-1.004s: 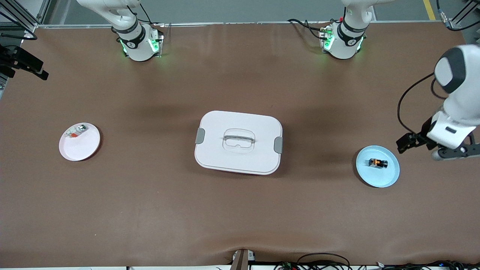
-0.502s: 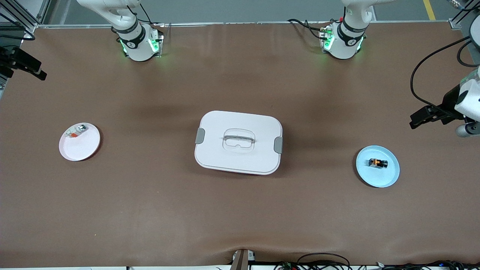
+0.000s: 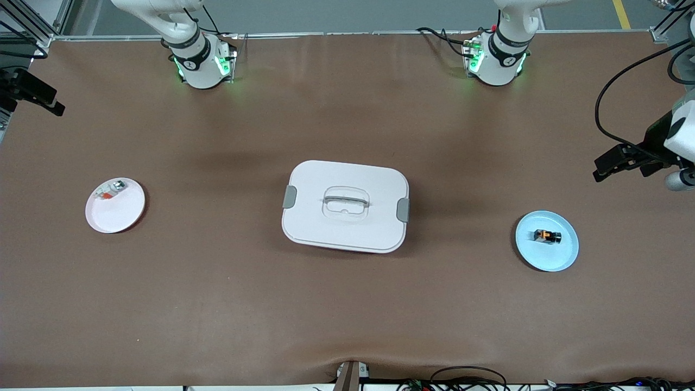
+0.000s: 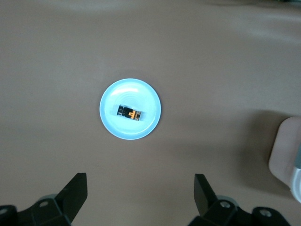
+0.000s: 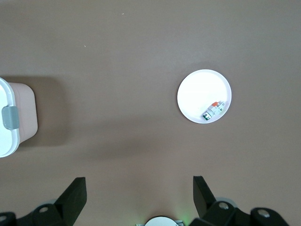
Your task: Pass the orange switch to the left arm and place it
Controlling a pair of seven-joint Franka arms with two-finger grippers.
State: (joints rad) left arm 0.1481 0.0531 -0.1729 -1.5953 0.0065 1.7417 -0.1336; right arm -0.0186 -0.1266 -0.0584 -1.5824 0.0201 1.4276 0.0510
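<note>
Front view, read from the camera's edge of the table toward the bases. Nearest lies the blue plate [image 3: 547, 240], toward the left arm's end, with the orange switch [image 3: 547, 236] lying on its side in the middle of it; I take this plate to be the destination. Slightly farther from the camera, at the table's centre, sits the box [image 3: 345, 206], lid on and both grey clasps showing. It stands squarely between the two plates, which I judge is why the task wants a detour and a hand-over between arms. About level with it, toward the right arm's end, is the white plate [image 3: 115, 205], which carries a small white-silver part [image 3: 110, 190] near its rim; I read this plate as the likely pick-up station.

My left gripper [image 3: 624, 161] hangs up in the air over bare table near the left arm's end, and its wrist view looks straight down on the blue plate, fingers [image 4: 75, 193] spread wide with nothing between them. The switch is on the plate and released, so I judge the place already done. My right gripper [image 5: 136, 197] waits high over bare table, jaws equally wide and empty, and the white plate shows in its wrist view.

Count: two arms, two plates, one box, one orange switch, one white-silver part. Farthest are the two green-lit bases [image 3: 203, 65].
</note>
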